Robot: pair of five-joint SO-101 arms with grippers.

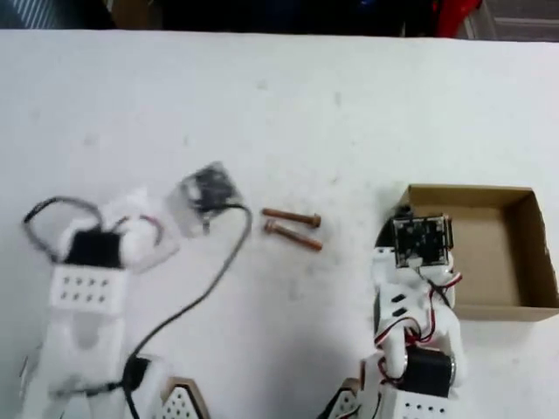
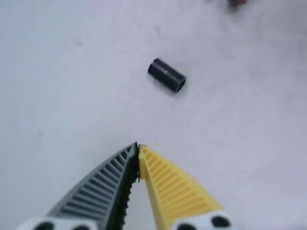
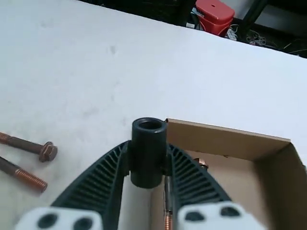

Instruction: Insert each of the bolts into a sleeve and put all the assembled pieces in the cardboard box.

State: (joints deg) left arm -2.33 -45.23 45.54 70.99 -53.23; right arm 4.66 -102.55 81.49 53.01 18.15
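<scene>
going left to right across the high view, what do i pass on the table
left arm → two bolts lying side by side → right arm → cardboard box

The left arm (image 1: pixel 86 288) reaches forward on the left side. The left hand (image 2: pixel 138 147) points downward, its grey and yellow fingers (image 2: pixel 105 184) pressed together tip to tip. The right arm (image 1: pixel 410 323) stands on the right side. The right hand (image 3: pixel 148 146) is clamped around an upright black sleeve (image 3: pixel 148 165).
</scene>
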